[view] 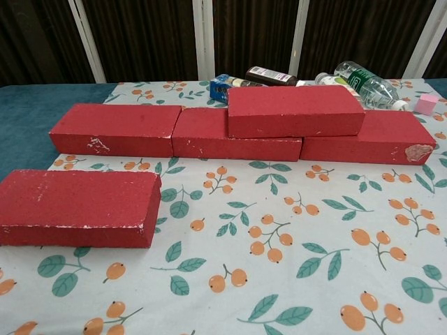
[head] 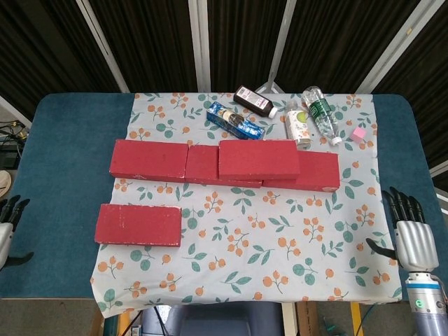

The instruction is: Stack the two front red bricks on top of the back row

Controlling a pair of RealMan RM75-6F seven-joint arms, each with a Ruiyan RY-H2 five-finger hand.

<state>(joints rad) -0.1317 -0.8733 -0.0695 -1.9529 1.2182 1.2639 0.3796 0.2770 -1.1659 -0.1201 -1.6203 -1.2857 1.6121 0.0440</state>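
Three red bricks form the back row: left brick, middle brick, right brick. A fourth red brick lies on top, spanning the middle and right ones. One red brick remains flat at the front left of the cloth. My right hand hovers off the cloth's right edge, fingers apart and empty. My left hand shows only at the far left edge, fingers spread, holding nothing. Neither hand appears in the chest view.
Behind the bricks lie a blue box, a dark bottle, a white bottle, a clear water bottle and a small pink cube. The floral cloth covers the middle of the blue table.
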